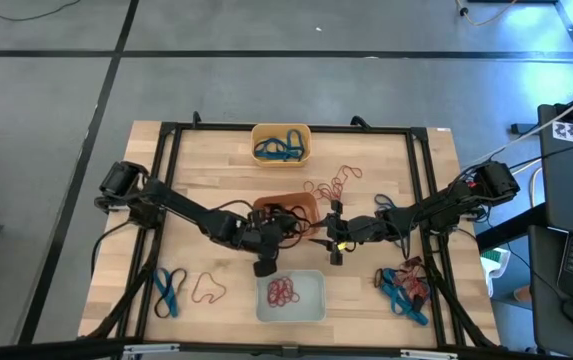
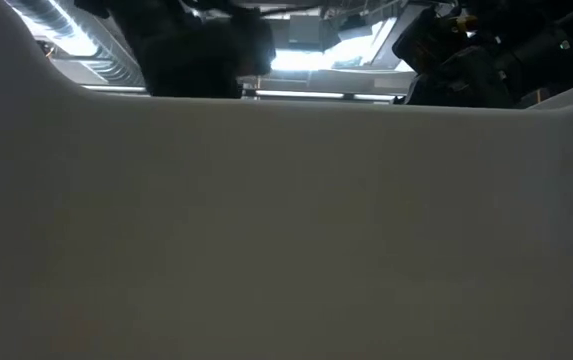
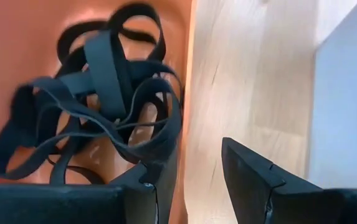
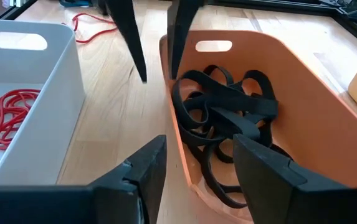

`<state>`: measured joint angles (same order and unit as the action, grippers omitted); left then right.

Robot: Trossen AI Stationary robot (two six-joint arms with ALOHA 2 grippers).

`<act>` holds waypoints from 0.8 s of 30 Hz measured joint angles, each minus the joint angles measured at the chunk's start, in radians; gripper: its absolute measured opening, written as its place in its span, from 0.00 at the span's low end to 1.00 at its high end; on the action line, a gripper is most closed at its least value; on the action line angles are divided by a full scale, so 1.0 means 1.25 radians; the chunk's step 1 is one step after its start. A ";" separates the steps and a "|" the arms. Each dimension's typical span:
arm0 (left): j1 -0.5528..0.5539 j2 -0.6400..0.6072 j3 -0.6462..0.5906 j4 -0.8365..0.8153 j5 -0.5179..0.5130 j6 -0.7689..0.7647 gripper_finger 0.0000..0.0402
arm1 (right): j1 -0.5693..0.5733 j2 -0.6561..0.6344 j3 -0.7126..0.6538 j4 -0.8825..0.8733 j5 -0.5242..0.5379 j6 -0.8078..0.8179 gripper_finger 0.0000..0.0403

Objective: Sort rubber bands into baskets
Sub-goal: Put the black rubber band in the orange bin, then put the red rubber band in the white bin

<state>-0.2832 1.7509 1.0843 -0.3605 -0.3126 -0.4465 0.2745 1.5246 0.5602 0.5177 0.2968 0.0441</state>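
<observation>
The red-orange basket (image 1: 288,208) stands mid-table and holds a heap of black rubber bands (image 4: 228,112), which also shows in the left wrist view (image 3: 103,106). The yellow basket (image 1: 281,143) at the far edge holds blue bands. The whitish basket (image 1: 291,297) at the near edge holds red bands (image 4: 4,118). My left gripper (image 1: 269,240) is open and points down at the red-orange basket's near wall, with one finger (image 3: 147,193) inside and one finger (image 3: 253,180) outside. My right gripper (image 1: 328,235) is open and empty at that basket's right end. My left gripper's inner finger (image 4: 177,37) stands right beside the black bands' heap at the basket's near wall (image 3: 187,93). I cannot tell whether it touches the bands or the wall. The bands lie on the basket's floor.
Loose bands lie on the table: thin red ones (image 1: 336,183) right of the red-orange basket, blue ones (image 1: 171,290) and a red loop (image 1: 207,290) at the near left, and a mixed pile (image 1: 406,290) at the near right. Black frame rails (image 1: 171,200) border the table. The whitish basket's wall (image 2: 286,220) fills the low view.
</observation>
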 joint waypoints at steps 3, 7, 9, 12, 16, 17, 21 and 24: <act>0.000 -0.033 0.000 0.001 0.000 0.000 0.31 | 0.000 0.000 0.000 0.000 0.000 0.000 0.45; -0.004 -0.091 0.000 -0.002 0.000 -0.007 0.31 | 0.000 0.000 0.000 -0.001 0.000 0.000 0.45; -0.016 -0.117 0.000 -0.003 -0.001 -0.016 0.31 | 0.000 0.000 0.000 -0.002 0.000 0.000 0.45; -0.047 -0.143 0.000 -0.028 0.003 -0.035 0.31 | 0.000 0.000 0.000 -0.003 0.000 0.000 0.45; -0.099 -0.152 0.000 -0.078 0.034 -0.083 0.31 | 0.000 0.000 0.000 -0.004 0.000 0.000 0.45; -0.115 -0.152 0.000 -0.094 0.039 -0.099 0.31 | 0.000 0.000 0.000 -0.003 0.000 0.000 0.45; -0.178 -0.152 0.000 -0.143 0.044 -0.170 0.31 | 0.000 0.000 0.000 -0.003 0.000 0.000 0.45; -0.219 -0.152 0.000 -0.152 0.044 -0.213 0.31 | 0.000 0.000 0.000 -0.003 0.000 0.000 0.45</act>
<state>-0.5576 1.5612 1.0843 -0.5507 -0.2581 -0.7132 0.2745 1.5249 0.5601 0.5144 0.2968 0.0438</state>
